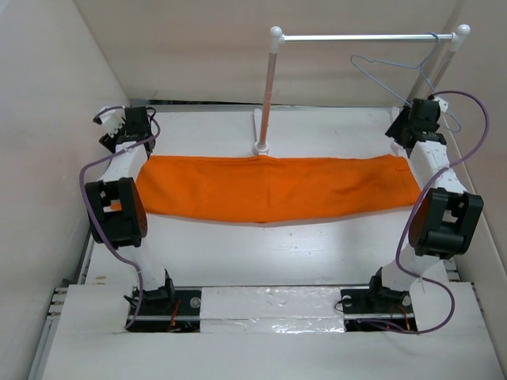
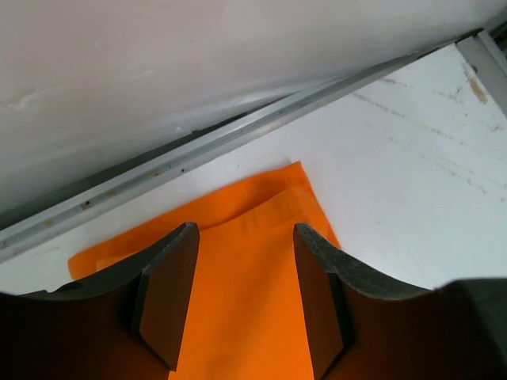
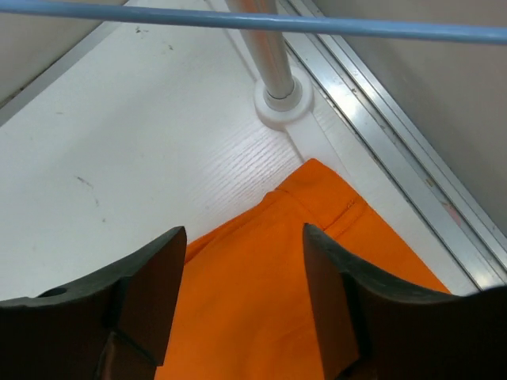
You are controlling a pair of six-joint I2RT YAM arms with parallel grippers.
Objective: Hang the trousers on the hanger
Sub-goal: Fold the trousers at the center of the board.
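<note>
The orange trousers (image 1: 269, 188) lie flat and folded lengthwise across the table. The pale blue hanger (image 1: 396, 77) hangs on the rack's silver bar at the back right; its lower bar crosses the top of the right wrist view (image 3: 261, 22). My left gripper (image 1: 119, 131) is open above the trousers' left end (image 2: 238, 301). My right gripper (image 1: 412, 123) is open above the trousers' right end (image 3: 261, 309). Neither holds anything.
A white two-post rack with a silver crossbar (image 1: 356, 36) stands at the back; its left post base (image 1: 261, 148) touches the trousers' far edge, its right post base (image 3: 281, 103) is near the right end. Walls enclose left, back and right.
</note>
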